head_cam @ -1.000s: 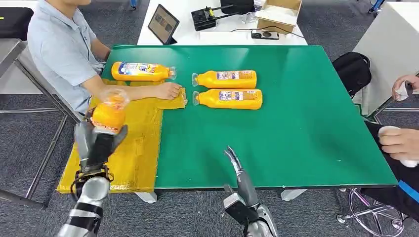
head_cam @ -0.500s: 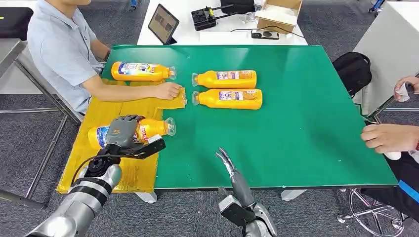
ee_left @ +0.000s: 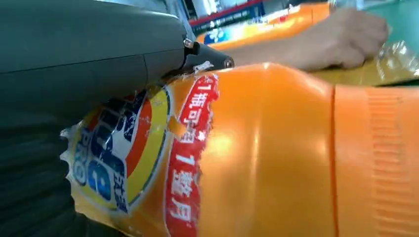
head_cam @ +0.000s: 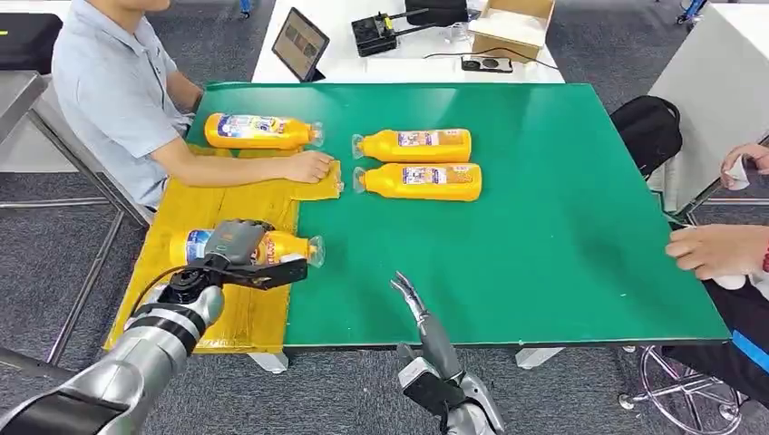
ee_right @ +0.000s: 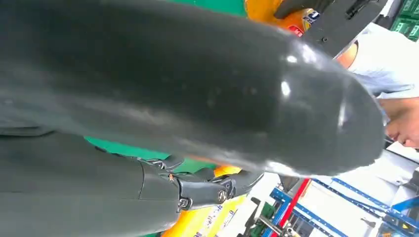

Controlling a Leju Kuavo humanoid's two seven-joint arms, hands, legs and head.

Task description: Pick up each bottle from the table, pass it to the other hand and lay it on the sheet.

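Orange bottle (head_cam: 272,246), blue-and-red label, lying on its side on the yellow sheet (head_cam: 227,208) at the bench's (head_cam: 544,227) near left corner, cap end pointing over the sheet's edge toward the green. Left hand (head_cam: 238,249) lies over its middle, fingers opened, letting go of the body (the left wrist view shows the label pressed close against the grey cover). Right hand (head_cam: 410,299) hangs at the near edge, holding nothing, fingers loosely apart. Second bottle (head_cam: 260,130) lies at the sheet's far end. Two more bottles (head_cam: 417,163) lie side by side on the green, mid-bench, caps toward the sheet. Person's hand (head_cam: 310,166) rests on the sheet's far right corner.
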